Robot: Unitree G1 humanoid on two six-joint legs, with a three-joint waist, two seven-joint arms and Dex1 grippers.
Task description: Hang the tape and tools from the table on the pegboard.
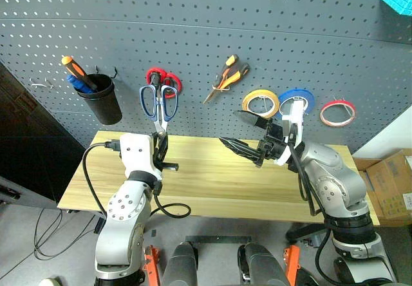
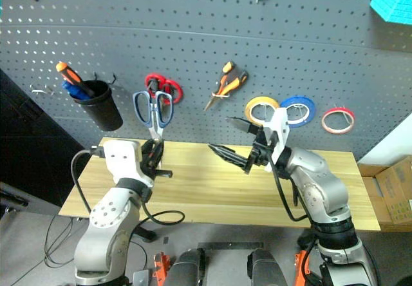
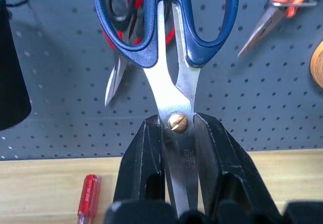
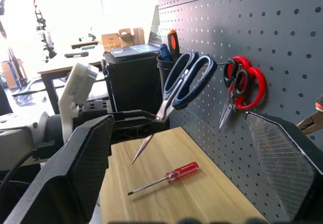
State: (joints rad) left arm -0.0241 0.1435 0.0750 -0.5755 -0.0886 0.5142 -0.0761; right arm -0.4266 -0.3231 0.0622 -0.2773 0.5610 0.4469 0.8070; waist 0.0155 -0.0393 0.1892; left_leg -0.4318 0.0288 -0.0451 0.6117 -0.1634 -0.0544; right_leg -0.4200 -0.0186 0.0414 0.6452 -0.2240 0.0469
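Left wrist view: left gripper clamped on blue-handled scissors, blade stamp unreadable. Right gripper spread wide, empty.

blue-handled scissors: handle loops cut by frame edge, blade tips hidden between left hand fingers | red-handled scissors: mostly hidden behind them | screwdriver: shaft cut off | pliers: handles cut off

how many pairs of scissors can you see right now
2. The blue-handled scissors are clamped at the blades in the left gripper, handles up in front of the pegboard. The red-handled scissors hang on the pegboard behind them.
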